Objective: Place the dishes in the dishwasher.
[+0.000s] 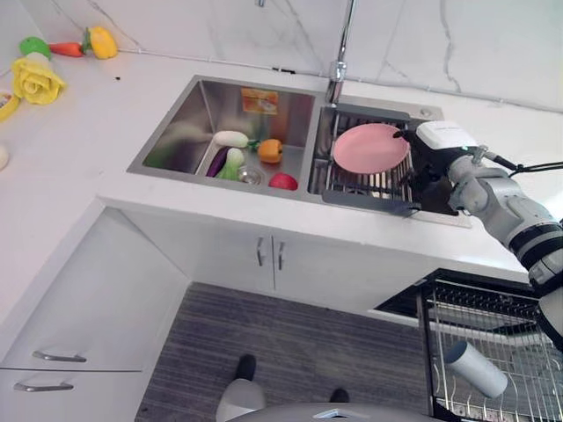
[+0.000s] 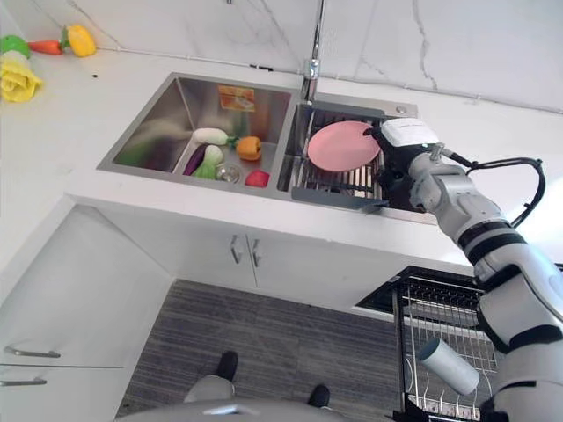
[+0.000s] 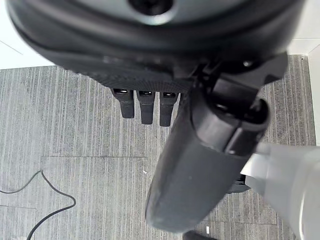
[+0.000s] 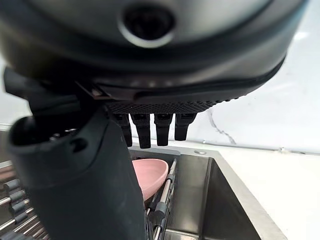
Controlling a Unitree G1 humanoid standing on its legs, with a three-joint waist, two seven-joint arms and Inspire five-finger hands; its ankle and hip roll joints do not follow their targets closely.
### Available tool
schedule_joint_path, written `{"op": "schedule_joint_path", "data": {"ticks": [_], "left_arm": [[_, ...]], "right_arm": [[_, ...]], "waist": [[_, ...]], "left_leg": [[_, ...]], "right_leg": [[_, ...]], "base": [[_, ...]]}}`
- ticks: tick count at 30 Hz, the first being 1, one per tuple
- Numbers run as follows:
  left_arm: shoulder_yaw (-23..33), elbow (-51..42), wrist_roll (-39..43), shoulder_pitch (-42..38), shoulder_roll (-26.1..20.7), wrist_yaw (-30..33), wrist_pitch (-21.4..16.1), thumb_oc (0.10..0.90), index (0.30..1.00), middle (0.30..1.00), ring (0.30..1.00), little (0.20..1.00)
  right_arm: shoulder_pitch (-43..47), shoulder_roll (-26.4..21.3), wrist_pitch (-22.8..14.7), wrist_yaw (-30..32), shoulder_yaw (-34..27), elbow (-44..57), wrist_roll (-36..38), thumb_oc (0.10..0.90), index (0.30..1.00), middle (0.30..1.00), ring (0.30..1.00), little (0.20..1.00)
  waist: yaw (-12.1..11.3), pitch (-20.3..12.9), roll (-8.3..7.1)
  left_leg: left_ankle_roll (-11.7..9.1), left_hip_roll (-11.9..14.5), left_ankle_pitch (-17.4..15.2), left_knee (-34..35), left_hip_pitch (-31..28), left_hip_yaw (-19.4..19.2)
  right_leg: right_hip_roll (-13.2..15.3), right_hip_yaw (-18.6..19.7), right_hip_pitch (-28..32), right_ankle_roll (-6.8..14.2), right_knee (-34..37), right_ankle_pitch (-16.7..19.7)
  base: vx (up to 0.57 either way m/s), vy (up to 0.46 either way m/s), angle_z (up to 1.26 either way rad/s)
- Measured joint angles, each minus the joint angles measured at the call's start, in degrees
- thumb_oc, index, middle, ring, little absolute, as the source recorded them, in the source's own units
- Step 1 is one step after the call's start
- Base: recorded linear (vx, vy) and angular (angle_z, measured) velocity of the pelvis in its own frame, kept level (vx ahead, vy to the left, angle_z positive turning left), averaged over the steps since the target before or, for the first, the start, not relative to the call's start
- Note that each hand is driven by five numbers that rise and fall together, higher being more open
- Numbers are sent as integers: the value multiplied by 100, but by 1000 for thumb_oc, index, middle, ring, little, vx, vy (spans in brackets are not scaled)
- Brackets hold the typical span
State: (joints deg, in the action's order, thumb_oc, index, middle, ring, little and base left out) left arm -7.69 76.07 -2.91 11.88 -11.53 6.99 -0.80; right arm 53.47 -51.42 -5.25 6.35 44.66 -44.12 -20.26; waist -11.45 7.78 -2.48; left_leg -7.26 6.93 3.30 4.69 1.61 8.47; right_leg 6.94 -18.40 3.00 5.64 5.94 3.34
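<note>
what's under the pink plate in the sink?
The pink plate lies on a wire drying rack set in the sink's right basin. The right hand is at its right edge. The basin floor below the plate is covered, so unseen.

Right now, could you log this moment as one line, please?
right hand: open beside pink plate | plate: on sink rack | left hand: idle | cup: in dishwasher rack

Silver-grey arm, dark hands

The right arm (image 1: pixel 506 207) is built of rounded silver-grey shells with black bands at the joints, and a boxy white housing (image 1: pixel 444 134) sits at the wrist above the dark right hand (image 1: pixel 431 167). Up close, the left hand (image 3: pixel 150 60) has a black, fine-textured palm, a row of squared black fingers (image 3: pixel 146 107) and a thick matte thumb (image 3: pixel 200 165).
</note>
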Motion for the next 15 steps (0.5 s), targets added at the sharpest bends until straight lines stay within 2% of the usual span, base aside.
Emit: {"op": "schedule_joint_path", "data": {"ticks": [5,15], "left_arm": [[-4,-22,1,-4,0,-1,3,800,900,900,900,900],[-68,-60,13,-52,-2,6,-2,800,900,900,900,900]], "right_arm": [[1,24,22,0,37,-177,-3,800,900,900,900,900],[125,472,90,21,42,-507,-19,800,900,900,900,900]], "waist": [[-76,27,-19],[-105,85,-46]], "left_leg": [[-3,-10,32,0,69,68],[-2,-28,58,-4,166,160]], "right_leg": [[2,-55,-24,0,0,-1],[12,-150,-64,0,-10,-1]], "base": [[1,-1,9],[1,5,4]]}}
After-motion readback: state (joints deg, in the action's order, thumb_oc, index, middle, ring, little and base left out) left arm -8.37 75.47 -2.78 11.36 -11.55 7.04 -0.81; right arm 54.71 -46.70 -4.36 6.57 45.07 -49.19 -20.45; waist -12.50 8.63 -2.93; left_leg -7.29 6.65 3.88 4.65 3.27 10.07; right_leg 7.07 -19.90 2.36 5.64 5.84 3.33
